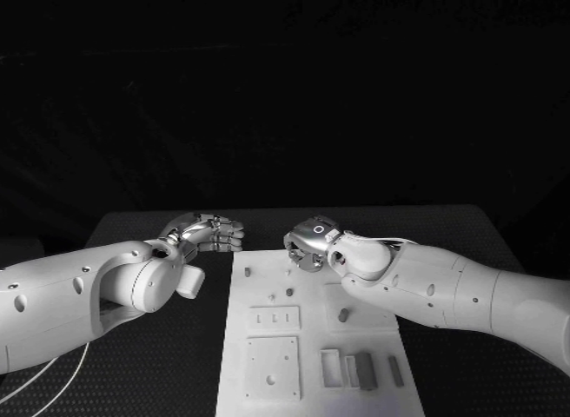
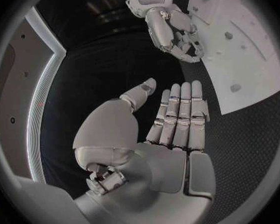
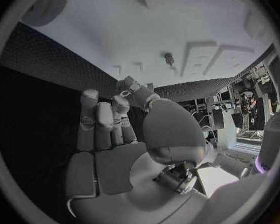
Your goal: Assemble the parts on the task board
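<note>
No text, label, brand or number can be read anywhere in these views. The task board (image 1: 313,347) carries no legible markings, and neither do the arms.

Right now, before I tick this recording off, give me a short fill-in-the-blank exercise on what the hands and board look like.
1. The left hand holds ____, its fingers straight and side by side.
2. The task board is a ____ plate lying on the black table.
3. The right hand hovers over the board's ____ end, away from the robot.

Missing words: nothing; white; far
</note>
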Robot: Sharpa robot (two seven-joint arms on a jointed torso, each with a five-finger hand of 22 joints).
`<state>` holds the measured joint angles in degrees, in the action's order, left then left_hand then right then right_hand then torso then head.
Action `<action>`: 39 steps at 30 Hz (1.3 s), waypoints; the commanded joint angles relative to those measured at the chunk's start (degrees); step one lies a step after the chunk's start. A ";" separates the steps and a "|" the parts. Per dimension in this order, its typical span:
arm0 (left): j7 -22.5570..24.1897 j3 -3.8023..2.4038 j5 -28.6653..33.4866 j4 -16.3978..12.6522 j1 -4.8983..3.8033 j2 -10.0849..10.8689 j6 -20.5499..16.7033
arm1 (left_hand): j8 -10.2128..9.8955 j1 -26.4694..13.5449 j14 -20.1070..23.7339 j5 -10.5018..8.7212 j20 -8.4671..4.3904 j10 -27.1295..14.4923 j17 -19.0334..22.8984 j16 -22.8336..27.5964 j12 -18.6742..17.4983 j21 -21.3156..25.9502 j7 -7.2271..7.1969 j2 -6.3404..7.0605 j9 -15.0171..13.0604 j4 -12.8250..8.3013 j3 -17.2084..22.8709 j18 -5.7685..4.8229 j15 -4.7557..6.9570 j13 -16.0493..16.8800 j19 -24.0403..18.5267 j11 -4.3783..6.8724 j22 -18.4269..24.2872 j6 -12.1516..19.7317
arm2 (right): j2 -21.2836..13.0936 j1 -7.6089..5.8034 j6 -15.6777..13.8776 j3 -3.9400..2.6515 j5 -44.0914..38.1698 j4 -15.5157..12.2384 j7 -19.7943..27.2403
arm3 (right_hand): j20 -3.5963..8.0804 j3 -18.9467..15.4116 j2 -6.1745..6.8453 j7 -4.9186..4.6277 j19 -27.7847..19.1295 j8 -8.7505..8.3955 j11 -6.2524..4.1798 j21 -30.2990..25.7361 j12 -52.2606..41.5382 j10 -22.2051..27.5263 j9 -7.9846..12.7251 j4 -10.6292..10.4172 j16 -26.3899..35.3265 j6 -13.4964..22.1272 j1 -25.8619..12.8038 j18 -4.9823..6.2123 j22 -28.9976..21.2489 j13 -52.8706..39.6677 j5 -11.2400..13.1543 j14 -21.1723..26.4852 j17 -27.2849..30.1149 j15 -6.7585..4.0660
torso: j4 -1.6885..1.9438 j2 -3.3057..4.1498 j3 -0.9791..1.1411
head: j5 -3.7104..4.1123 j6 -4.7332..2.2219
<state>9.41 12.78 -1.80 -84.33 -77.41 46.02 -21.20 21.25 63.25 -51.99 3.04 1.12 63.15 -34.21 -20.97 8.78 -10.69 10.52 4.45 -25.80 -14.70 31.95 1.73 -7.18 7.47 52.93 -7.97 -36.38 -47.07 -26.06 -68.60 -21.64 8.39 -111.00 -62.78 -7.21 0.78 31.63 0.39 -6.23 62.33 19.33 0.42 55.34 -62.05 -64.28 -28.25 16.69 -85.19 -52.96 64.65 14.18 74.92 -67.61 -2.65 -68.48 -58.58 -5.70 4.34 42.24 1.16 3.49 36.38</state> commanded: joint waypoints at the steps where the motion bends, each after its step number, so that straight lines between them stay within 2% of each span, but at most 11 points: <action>1: 0.57 -0.08 0.00 -0.20 -0.34 -0.14 0.89 | -0.19 -0.61 0.41 0.01 0.15 -0.08 -0.09 0.36 -0.37 0.40 0.17 -0.05 0.05 -0.03 -0.01 0.48 0.09 -0.07 -0.40 -0.31 -0.07 0.33 | 0.81 0.10 -0.75 0.05 -3.83 0.80 -1.63 | 0.14 -0.28 -0.08 0.58 -0.16 0.33 -0.97 0.40 -0.23 2.21 -0.09 0.01 -0.27 -5.92 0.19 0.82 1.13 0.11 -0.25 -0.14 -0.03 -0.50 | -0.01 0.13 0.03 | -0.13 -0.09; 4: 0.57 -0.08 0.00 -0.25 -0.60 -0.18 0.90 | -0.18 -0.61 0.41 0.01 0.15 -0.08 -0.11 0.37 -0.38 0.40 0.17 -0.04 0.05 -0.04 -0.01 0.48 0.09 -0.07 -0.40 -0.31 -0.08 0.33 | 1.32 0.17 -0.54 0.11 -4.17 1.22 -1.66 | 0.15 -0.28 -0.06 0.58 -0.15 0.34 -0.98 0.41 -0.22 2.18 -0.10 0.01 -0.27 -5.93 0.22 0.82 1.13 0.12 -0.25 -0.15 0.00 -0.51 | 0.03 0.20 0.00 | -0.14 -0.10; 6: 0.57 -0.07 -0.04 -0.26 -0.75 -0.20 0.89 | -0.18 -0.60 0.41 0.01 0.15 -0.07 -0.11 0.38 -0.39 0.40 0.17 -0.03 0.05 -0.04 -0.01 0.49 0.09 -0.07 -0.40 -0.31 -0.08 0.33 | 1.55 0.21 -0.01 0.13 -4.17 1.42 -1.55 | 0.16 -0.28 -0.04 0.59 -0.15 0.34 -0.99 0.41 -0.22 2.16 -0.11 0.01 -0.27 -5.93 0.23 0.82 1.13 0.13 -0.25 -0.15 0.02 -0.51 | -0.04 0.19 0.06 | -0.23 -0.06; 10: 0.56 -0.07 -0.10 -0.26 -1.12 -0.18 0.83 | -0.18 -0.60 0.41 0.01 0.16 -0.07 -0.13 0.40 -0.40 0.41 0.17 -0.02 0.05 -0.05 -0.02 0.49 0.08 -0.07 -0.41 -0.31 -0.09 0.33 | 1.91 0.28 0.22 0.18 -5.25 1.82 -1.51 | 0.16 -0.29 -0.03 0.59 -0.15 0.34 -0.99 0.42 -0.21 2.14 -0.12 0.00 -0.27 -5.93 0.24 0.82 1.13 0.15 -0.25 -0.13 0.07 -0.52 | 0.10 0.34 -0.03 | -0.18 -0.09; 14: 0.52 -0.07 -0.13 -0.16 -1.34 -0.26 0.76 | -0.18 -0.60 0.42 0.00 0.16 -0.06 -0.14 0.41 -0.42 0.41 0.17 0.01 0.05 -0.06 -0.03 0.49 0.08 -0.06 -0.41 -0.31 -0.10 0.33 | 2.41 0.30 0.83 0.29 -5.13 2.41 -1.32 | 0.17 -0.29 0.01 0.59 -0.15 0.35 -0.99 0.42 -0.19 2.12 -0.13 0.00 -0.28 -5.94 0.25 0.82 1.12 0.16 -0.24 -0.15 0.07 -0.52 | -0.03 0.35 -0.02 | -0.29 0.10; 19: 0.59 -0.07 -0.14 -0.28 -1.49 -0.34 0.75 | -0.18 -0.65 0.42 -0.01 0.18 -0.05 -0.17 0.45 -0.44 0.42 0.18 0.06 0.06 -0.03 -0.07 0.49 0.06 -0.06 -0.41 -0.32 -0.11 0.33 | 2.44 0.37 1.48 0.41 -5.05 2.53 -1.26 | 0.18 -0.30 0.02 0.60 -0.15 0.36 -1.00 0.43 -0.18 2.09 -0.14 -0.01 -0.28 -5.95 0.26 0.82 1.12 0.18 -0.25 -0.15 0.10 -0.53 | 0.11 0.45 -0.07 | -0.23 0.26; 26: 0.56 -0.07 -0.17 -0.38 -1.68 -0.26 0.73 | -0.19 -0.81 0.41 -0.04 0.21 -0.04 -0.24 0.51 -0.51 0.44 0.19 0.18 0.06 0.06 -0.17 0.50 0.04 -0.05 -0.41 -0.33 -0.14 0.35 | 2.41 0.59 2.06 0.45 -4.84 2.36 -1.23 | 0.19 -0.31 0.04 0.60 -0.15 0.36 -1.00 0.43 -0.16 2.06 -0.15 -0.02 -0.28 -5.96 0.25 0.82 1.11 0.20 -0.24 -0.17 0.11 -0.53 | -0.09 0.44 0.00 | -0.50 0.53; 39: 0.58 -0.07 -0.22 -0.37 -1.86 -0.36 0.65 | -0.23 -1.20 0.45 -0.11 0.26 -0.07 -0.38 0.69 -0.69 0.49 0.24 0.39 0.08 0.40 -0.36 0.55 -0.03 -0.05 -0.44 -0.38 -0.22 0.46 | 2.80 0.74 2.86 0.46 -4.71 3.34 -1.18 | 0.20 -0.34 0.06 0.61 -0.15 0.36 -1.01 0.44 -0.13 2.01 -0.17 -0.03 -0.30 -5.95 0.23 0.82 1.10 0.23 -0.25 -0.22 0.11 -0.54 | -0.04 0.48 0.02 | -0.42 0.58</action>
<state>9.44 12.78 -1.84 -84.57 -79.13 45.81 -21.15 21.25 62.48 -51.99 3.04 1.33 63.15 -34.52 -20.51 8.32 -10.47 10.73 4.75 -25.81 -14.46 31.72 1.71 -7.18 7.48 52.72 -7.97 -36.53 -46.86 -23.37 -67.93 -19.92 8.84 -114.98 -59.57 -8.34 0.69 31.62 0.40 -6.23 62.42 19.49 0.42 55.57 -62.04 -64.28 -28.37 16.70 -85.18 -52.96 64.65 14.17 74.92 -67.44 -2.65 -68.51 -58.50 -5.72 4.30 42.70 1.17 3.01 36.93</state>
